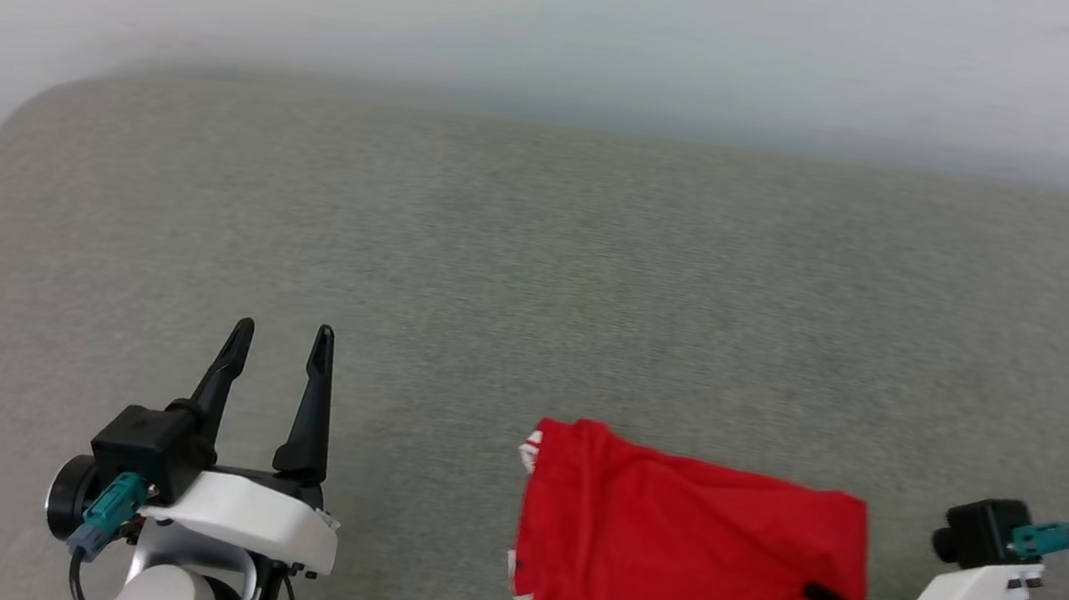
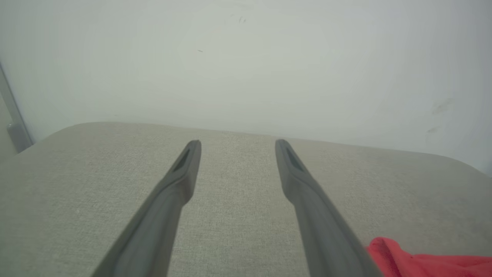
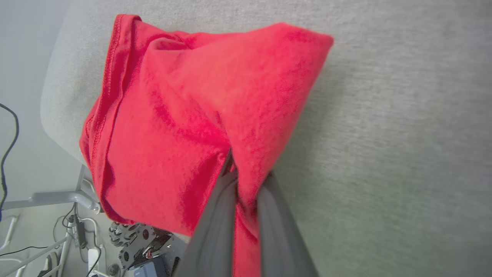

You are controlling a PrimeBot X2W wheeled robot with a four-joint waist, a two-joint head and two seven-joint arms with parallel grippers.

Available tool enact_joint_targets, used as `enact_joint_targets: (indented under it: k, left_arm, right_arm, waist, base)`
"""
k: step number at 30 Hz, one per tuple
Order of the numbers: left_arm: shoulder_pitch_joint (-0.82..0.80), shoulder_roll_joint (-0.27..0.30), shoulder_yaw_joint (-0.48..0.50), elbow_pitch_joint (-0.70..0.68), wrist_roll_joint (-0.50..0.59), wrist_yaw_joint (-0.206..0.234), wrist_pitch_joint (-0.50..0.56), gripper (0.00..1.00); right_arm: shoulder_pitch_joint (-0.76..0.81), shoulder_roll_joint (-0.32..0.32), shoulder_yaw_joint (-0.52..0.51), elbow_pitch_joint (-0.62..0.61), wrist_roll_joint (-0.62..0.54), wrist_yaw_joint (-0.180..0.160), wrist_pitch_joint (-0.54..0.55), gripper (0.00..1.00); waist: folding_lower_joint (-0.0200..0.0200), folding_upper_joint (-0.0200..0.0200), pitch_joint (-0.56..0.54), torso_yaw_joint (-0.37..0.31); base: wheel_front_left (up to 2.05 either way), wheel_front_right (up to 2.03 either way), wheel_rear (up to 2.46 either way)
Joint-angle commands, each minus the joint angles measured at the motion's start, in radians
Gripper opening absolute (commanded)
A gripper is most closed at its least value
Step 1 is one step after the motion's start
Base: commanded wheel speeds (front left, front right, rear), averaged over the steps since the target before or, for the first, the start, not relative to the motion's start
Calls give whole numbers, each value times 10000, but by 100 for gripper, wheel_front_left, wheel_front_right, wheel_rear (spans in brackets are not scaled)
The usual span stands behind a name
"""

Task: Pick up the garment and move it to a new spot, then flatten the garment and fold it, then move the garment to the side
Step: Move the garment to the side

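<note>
red garment (image 1: 666,557), grey-green table (image 1: 498,266)

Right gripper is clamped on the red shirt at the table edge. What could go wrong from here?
1. The right gripper pinches the red garment at one spot; dragging it sideways may pull the fold open.
2. In the right wrist view part of the garment seems to overhang the edge of the table; released here, it could slide off.
3. The left gripper is open and apart from the cloth, so nothing steadies the other side.
</note>
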Motion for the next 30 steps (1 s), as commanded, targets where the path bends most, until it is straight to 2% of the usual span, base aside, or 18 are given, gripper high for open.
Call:
enact_joint_targets:
  k: [1, 7, 14, 18, 23, 30]
  left_arm:
    - [42, 38, -5, -20, 67, -37, -21, 100]
    - [-106, 265, 70, -309, 339, 45, -21, 100]
    - [-617, 633, 43, -803, 577, 28, 232, 100]
    - [-993, 886, -12, -1117, 704, -36, 592, 100]
    - [-1695, 1198, -176, -1620, 947, -157, 1120, 100]
    - [-2911, 1397, -413, -2509, 1317, -191, 1898, 100]
  right_arm:
    - [-126, -136, -70, -23, -111, -9, -16, 0]
    - [-661, -1009, -334, -47, -1153, -9, -65, 0]
    - [-1849, -1254, -305, 371, -2003, -11, -621, 0]
    - [-2894, -1364, -219, 980, -2683, -12, -1171, 0]
    - [-4302, -1508, -539, 1901, -3328, -11, -2067, 0]
    - [-5978, -1787, -1608, 3407, -3893, -12, -3407, 0]
  waist:
    - [0, -1, -30, -584]
    - [0, -1, 451, -2206]
    - [0, -1, 1533, -4079]
    - [0, -1, 2207, -4884]
    - [0, -1, 3147, -5408]
    - [0, -1, 4637, -5282]
  base:
    - [0, 0, 0]
    - [0, 0, 0]
    - [0, 0, 0]
    - [0, 0, 0]
    - [0, 0, 0]
    - [0, 0, 0]
